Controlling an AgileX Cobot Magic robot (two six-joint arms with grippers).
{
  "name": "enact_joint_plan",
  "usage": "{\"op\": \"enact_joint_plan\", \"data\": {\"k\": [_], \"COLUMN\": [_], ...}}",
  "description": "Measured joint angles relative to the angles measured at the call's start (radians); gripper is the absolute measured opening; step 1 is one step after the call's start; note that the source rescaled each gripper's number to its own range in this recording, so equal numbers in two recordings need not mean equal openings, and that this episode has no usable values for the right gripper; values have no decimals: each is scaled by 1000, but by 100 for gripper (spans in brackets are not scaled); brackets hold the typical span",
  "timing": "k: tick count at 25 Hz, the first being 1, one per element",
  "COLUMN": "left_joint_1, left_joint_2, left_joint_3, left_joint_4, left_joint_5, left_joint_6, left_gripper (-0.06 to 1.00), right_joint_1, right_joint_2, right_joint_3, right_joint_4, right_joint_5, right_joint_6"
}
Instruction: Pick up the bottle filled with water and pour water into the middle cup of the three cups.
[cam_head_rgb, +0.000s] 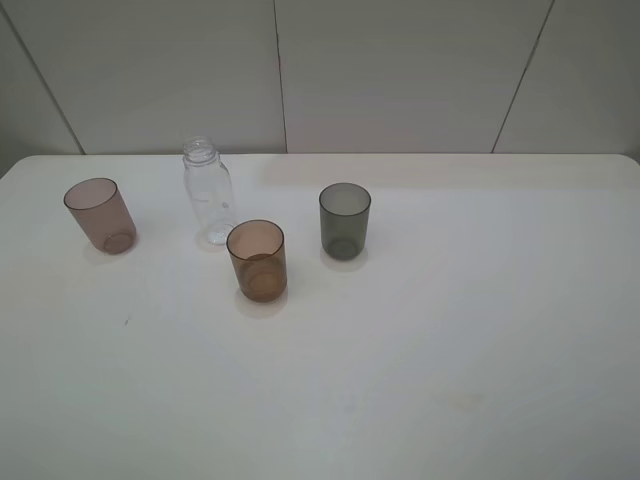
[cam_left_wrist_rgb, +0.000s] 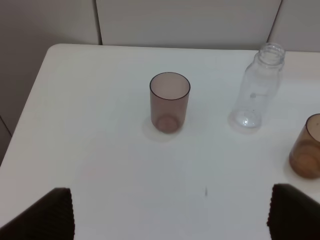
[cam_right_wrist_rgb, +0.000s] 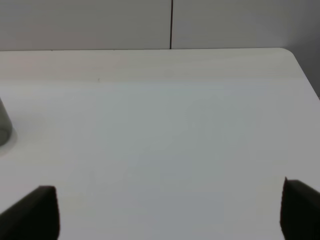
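Note:
The clear capless bottle (cam_head_rgb: 208, 195) stands upright toward the back left of the white table (cam_head_rgb: 450, 350). The amber middle cup (cam_head_rgb: 257, 260) stands just in front and to the right of it. The pinkish-mauve cup (cam_head_rgb: 100, 215) is at the left and the dark grey cup (cam_head_rgb: 345, 220) at the right. Neither arm shows in the high view. In the left wrist view my left gripper (cam_left_wrist_rgb: 170, 220) is open and empty, some way back from the mauve cup (cam_left_wrist_rgb: 169, 102), the bottle (cam_left_wrist_rgb: 255, 90) and the amber cup (cam_left_wrist_rgb: 307, 147). My right gripper (cam_right_wrist_rgb: 170, 215) is open and empty over bare table.
The grey cup's edge (cam_right_wrist_rgb: 4, 125) just shows at the side of the right wrist view. The table's rounded corners and edges (cam_left_wrist_rgb: 50, 52) lie close behind the cups, with a panelled wall (cam_head_rgb: 400, 70) beyond.

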Motion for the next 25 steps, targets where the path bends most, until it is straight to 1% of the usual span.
{"op": "enact_joint_plan", "data": {"k": [4,9,14,16,19,25], "left_joint_1": [0,0,0,0,0,0], "left_joint_2": [-81,-99,-99,-98,-98,-98], "left_joint_3": [26,155,266,305,332,335], "left_joint_4": [-21,-80,-113,-122,-122,-122], "left_joint_5": [0,-8,-122,-147,-142,-139], "left_joint_6": [12,43,91,96,104,109], "left_gripper": [98,98,98,98,98,98], "right_joint_1": [0,0,0,0,0,0], "right_joint_2": [0,0,0,0,0,-1], "right_joint_3": [0,0,0,0,0,0], "right_joint_4": [0,0,0,0,0,0], "right_joint_5": [0,0,0,0,0,0], "right_joint_6": [0,0,0,0,0,0]}}
